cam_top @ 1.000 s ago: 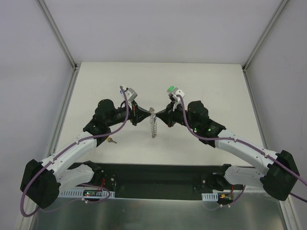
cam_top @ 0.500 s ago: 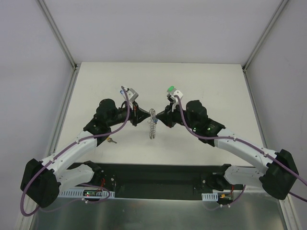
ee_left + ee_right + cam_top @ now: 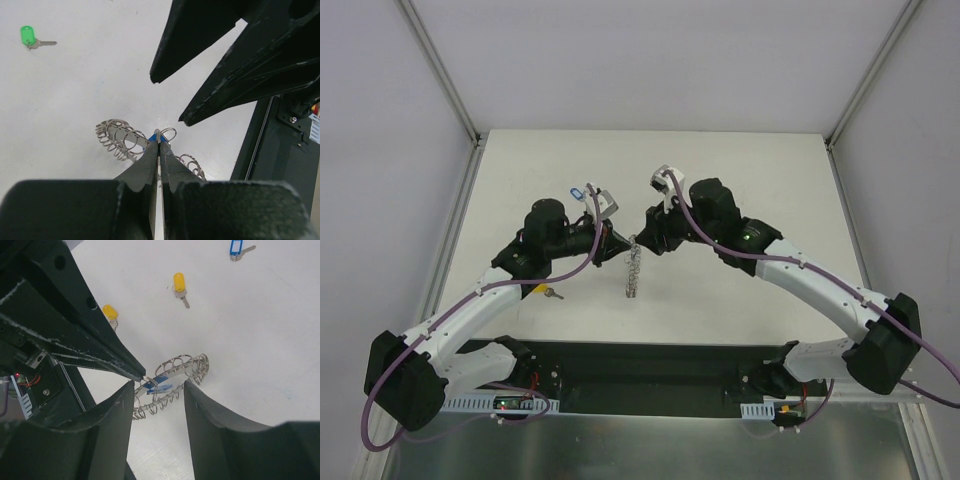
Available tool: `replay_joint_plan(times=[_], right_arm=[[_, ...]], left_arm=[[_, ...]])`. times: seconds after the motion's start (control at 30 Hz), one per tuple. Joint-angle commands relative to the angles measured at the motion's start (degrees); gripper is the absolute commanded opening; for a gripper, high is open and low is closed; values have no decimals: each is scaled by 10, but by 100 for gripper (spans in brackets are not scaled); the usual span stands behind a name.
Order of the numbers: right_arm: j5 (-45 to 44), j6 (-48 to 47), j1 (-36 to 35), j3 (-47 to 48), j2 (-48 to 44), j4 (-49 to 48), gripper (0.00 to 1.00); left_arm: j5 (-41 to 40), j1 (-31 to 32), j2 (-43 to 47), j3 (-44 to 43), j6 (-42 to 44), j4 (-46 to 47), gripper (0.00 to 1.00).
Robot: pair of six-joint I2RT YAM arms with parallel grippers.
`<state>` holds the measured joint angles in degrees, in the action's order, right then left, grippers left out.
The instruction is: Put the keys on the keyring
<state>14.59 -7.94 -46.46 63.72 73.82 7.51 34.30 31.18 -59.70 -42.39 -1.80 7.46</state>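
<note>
The keyring (image 3: 186,365), a silver band edged with wire loops, hangs above the white table. My left gripper (image 3: 159,133) is shut on one loop at the ring's edge. A solid-blue key (image 3: 161,381) lies along the ring just past those fingertips, its head (image 3: 152,137) peeking out in the left wrist view. My right gripper (image 3: 159,392) is open, its fingers (image 3: 119,407) standing either side of the ring and apart from it. From above, the keyring (image 3: 633,272) dangles between the left gripper (image 3: 624,247) and the right gripper (image 3: 642,236).
Loose keys lie on the table (image 3: 760,180): a green one (image 3: 29,36), two yellow ones (image 3: 179,283) (image 3: 110,313), and a blue-tagged one (image 3: 235,247). A pale blue key (image 3: 578,192) sits behind the left wrist. The black base rail (image 3: 650,370) runs along the near edge.
My right gripper went from shut to open and turned a little over the table's middle. The keyring stays hanging from the left gripper, shifted slightly left.
</note>
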Motion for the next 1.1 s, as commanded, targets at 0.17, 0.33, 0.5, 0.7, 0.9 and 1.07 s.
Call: replay_joint_plan(times=[0.17,0.33,0.5,0.7,0.9,1.07], right_arm=[[58,17,3,50,60,66,40],[66,23,3,47,68,69,28],[68,21,4,49,70,65,3],[43,22,4,19,31,20,1],[4,25,8,-69,-42,-102,1],[0,16,8,-121,-83,-187,1]], left_arm=[[30,4,0,-34,30,2,0],[32,4,2,-34,29,2,0],[35,4,2,-33,29,0,0],[2,3,16,-22,19,-3,0],[-28,4,20,-6,-26,-6,0],[-32,4,19,-3,-58,-6,0]])
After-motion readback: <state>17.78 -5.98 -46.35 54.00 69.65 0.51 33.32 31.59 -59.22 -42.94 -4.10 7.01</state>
